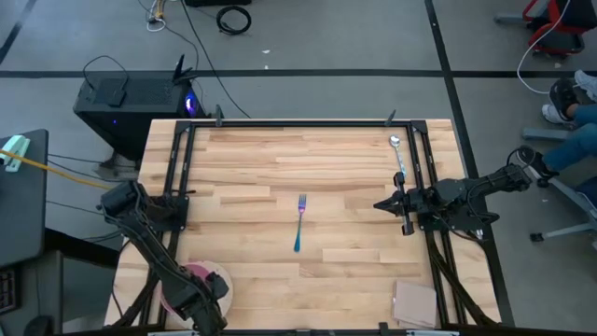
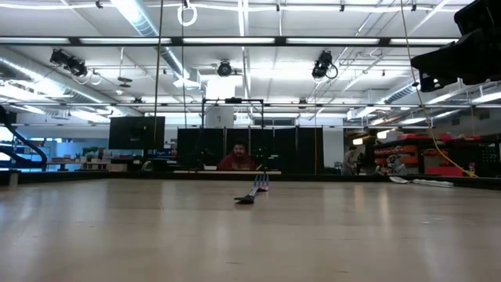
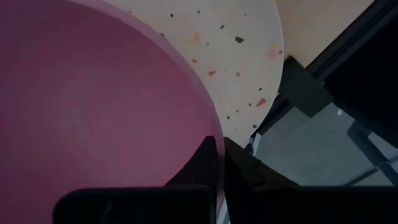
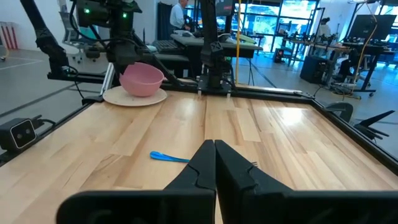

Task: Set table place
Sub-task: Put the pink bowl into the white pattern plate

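The small pink bowl [image 4: 142, 79] sits on the speckled off-white plate [image 4: 134, 96] at the table's near left corner; both also show in the high view [image 1: 191, 280]. My left gripper [image 3: 221, 158] is shut on the bowl there. The teal-handled fork [image 1: 299, 222] lies flat at the table's middle. The silver spoon [image 1: 398, 154] lies flat near the far right rail. My right gripper [image 1: 384, 204] is shut and empty, hovering right of the fork, fingers pointing toward the table's left. My left gripper holds the pink bowl by its rim [image 3: 216, 127], on the side nearest the table's near left corner. One finger [image 3: 204, 163] is inside the bowl and one finger [image 3: 244, 168] is outside. The bowl appears to rest upright on the plate.
A tan square pad [image 1: 415, 303] lies at the near right corner. Black rails [image 1: 177, 177] run along the table's sides. Bare wood lies around the fork. A person sits beyond the table in the low view [image 2: 237, 159].
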Motion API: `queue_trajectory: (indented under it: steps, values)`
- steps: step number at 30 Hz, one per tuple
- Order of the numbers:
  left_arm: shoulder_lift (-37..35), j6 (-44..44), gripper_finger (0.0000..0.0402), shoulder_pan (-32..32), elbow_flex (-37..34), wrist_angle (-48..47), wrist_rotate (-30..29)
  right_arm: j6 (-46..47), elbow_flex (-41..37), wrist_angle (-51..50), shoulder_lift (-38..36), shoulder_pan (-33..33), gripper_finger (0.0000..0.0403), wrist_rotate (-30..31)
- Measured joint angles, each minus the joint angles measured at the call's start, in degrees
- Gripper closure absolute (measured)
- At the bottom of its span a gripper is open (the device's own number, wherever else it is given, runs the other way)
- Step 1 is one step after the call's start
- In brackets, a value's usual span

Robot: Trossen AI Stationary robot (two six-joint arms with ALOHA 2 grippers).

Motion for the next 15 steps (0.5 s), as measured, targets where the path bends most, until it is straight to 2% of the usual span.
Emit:
queue_trajectory:
  steps: [3, 15]
  values:
    - [-1.12, 0.21, 0.0390, -0.13, 0.00, 0.04, -3.30, -0.01, 0.00, 0.00, 0.00, 0.00, 0.0398, 0.00]
    - [-1.86, 1.10, 0.0390, -0.08, 0.00, -0.15, -8.82, -0.01, 0.00, 0.00, 0.00, 0.00, 0.0398, 0.00]
